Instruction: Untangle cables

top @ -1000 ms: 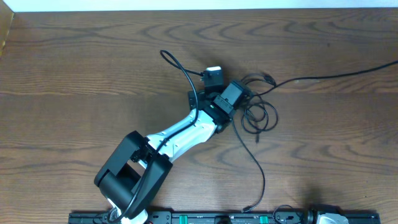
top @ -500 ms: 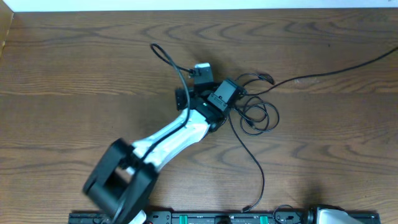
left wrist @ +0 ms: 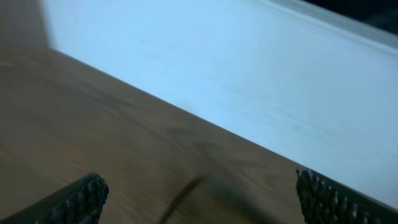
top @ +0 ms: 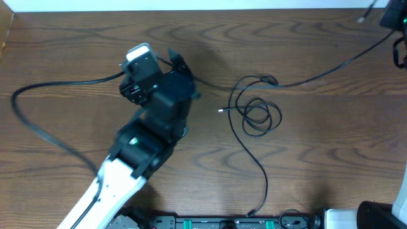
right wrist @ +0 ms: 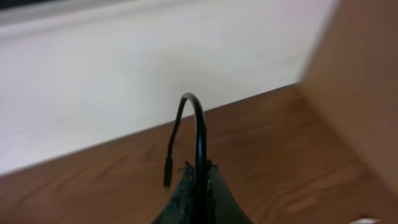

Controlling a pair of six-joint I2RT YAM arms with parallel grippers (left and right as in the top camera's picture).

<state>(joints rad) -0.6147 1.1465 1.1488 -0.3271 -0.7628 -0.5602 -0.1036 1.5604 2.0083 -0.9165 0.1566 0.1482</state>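
A tangle of thin black cables (top: 257,117) lies coiled right of the table's centre. One strand runs down to a plug (top: 251,213) at the front edge. Another black cable (top: 331,72) runs up and right to my right gripper (top: 394,16) at the far right corner. In the right wrist view that gripper (right wrist: 199,171) is shut on this cable (right wrist: 199,124), whose plug end loops over and hangs down. My left gripper (top: 180,67) is left of the tangle and raised. Its fingers (left wrist: 199,190) are open, with a blurred dark cable (left wrist: 183,190) on the table below. No white cable shows clearly.
The left arm's thick black wire (top: 38,127) loops wide over the table's left side. A white wall (left wrist: 249,81) runs along the table's far edge. A black rail (top: 222,222) lines the front edge. A wooden side panel (right wrist: 360,93) stands at the right corner.
My left arm has pulled away from the tangle, up and to the left, its wire swinging out leftward. My right gripper has come into view at the far right corner, holding the black cable.
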